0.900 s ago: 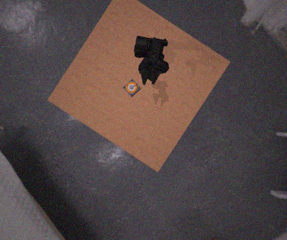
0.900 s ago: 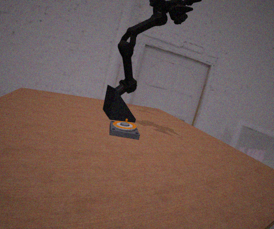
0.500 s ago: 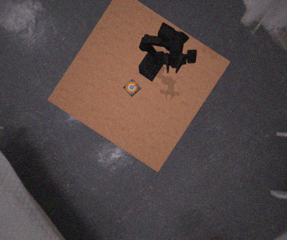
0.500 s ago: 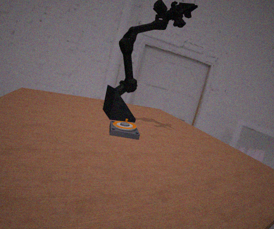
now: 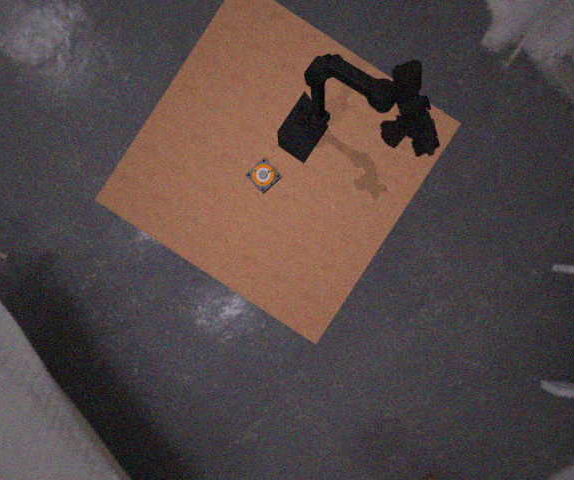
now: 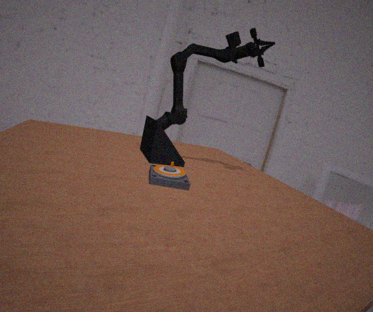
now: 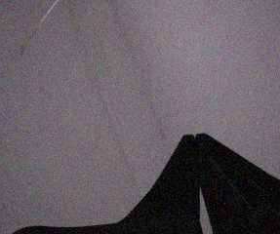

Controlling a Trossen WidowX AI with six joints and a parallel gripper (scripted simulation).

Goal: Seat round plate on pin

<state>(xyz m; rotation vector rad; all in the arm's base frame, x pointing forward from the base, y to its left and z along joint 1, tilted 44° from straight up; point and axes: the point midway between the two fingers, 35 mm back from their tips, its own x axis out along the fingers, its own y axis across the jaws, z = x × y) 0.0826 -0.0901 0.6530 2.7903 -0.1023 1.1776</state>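
Gripper (image 6: 270, 43) jaws pressed together on nothing, high and well apart from the round plate (image 6: 170, 169) far below them, a stiff, light-looking disc best nudged at its orange tab (image 6: 171, 163).

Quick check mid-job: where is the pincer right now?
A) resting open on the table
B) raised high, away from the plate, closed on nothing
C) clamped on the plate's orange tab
B: the pincer is up in the air, fingertips together, far from the plate.
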